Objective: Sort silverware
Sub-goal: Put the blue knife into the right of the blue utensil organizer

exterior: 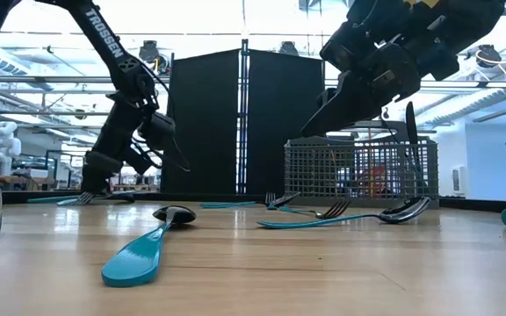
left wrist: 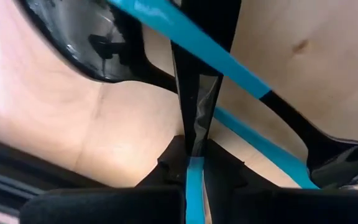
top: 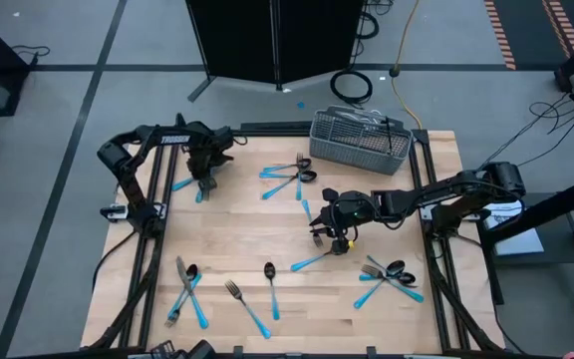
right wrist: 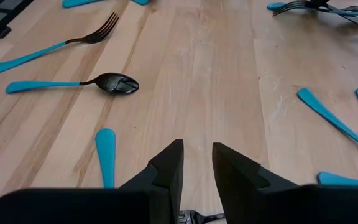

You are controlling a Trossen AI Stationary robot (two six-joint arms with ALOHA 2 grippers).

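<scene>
The silverware, dark-headed with light-blue handles, lies on the wooden table in loose groups: far middle (top: 292,178), near left (top: 185,289) and near right (top: 392,277). A fork (top: 242,304) and a spoon (top: 270,284) lie on their own. My left gripper (top: 205,179) stands at the far left, pointing steeply down into a small heap, shut on one piece (left wrist: 194,124). My right gripper (top: 319,227) hangs above the table's middle. Its fingers stand a little apart (right wrist: 196,152), with bare wood showing between them. My left gripper pinches one piece of silverware by its blue handle (left wrist: 194,177), close to where the blue meets the dark neck. One finger (left wrist: 166,165) is on each side. It comes from above, pointing steeply down. Another blue handle (left wrist: 229,68) crosses the dark neck; whether the piece is lifted, I cannot tell.
A grey wire-mesh basket (top: 359,140) stands at the table's far right. A spoon bowl (left wrist: 73,37) and a second blue handle (left wrist: 253,143) lie right beside the held piece. A blue handle (right wrist: 104,155) lies on the table just beside my right gripper.
</scene>
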